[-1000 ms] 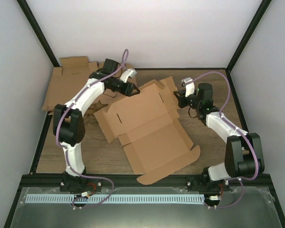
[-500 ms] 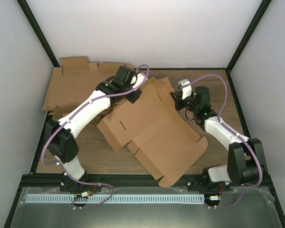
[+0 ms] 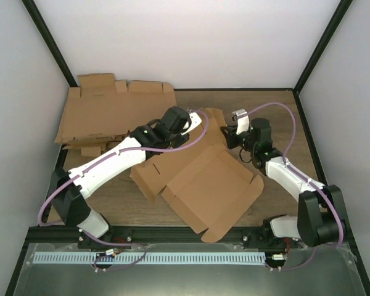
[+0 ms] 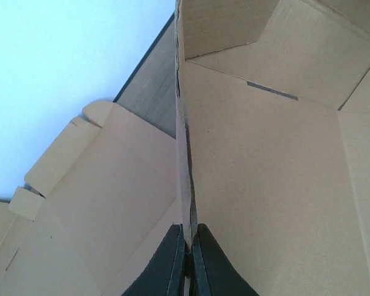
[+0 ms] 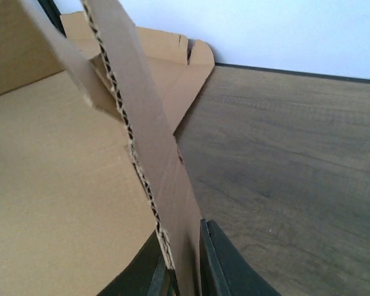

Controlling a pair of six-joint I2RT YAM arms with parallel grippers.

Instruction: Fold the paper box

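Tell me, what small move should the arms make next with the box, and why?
Probably the left gripper should tilt its pinched wall slightly further upright, while the right gripper holds its flap steady. The left gripper is shut on, and the right slightly open around, thin edges of the paper box, whose large panel lies open.

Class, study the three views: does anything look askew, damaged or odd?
The paper box lies diagonal to the table edges, half folded, with the left gripper pinching a raised edge and the right gripper slightly open around another. The pile of flat blanks far left is unevenly stacked. No tears show.
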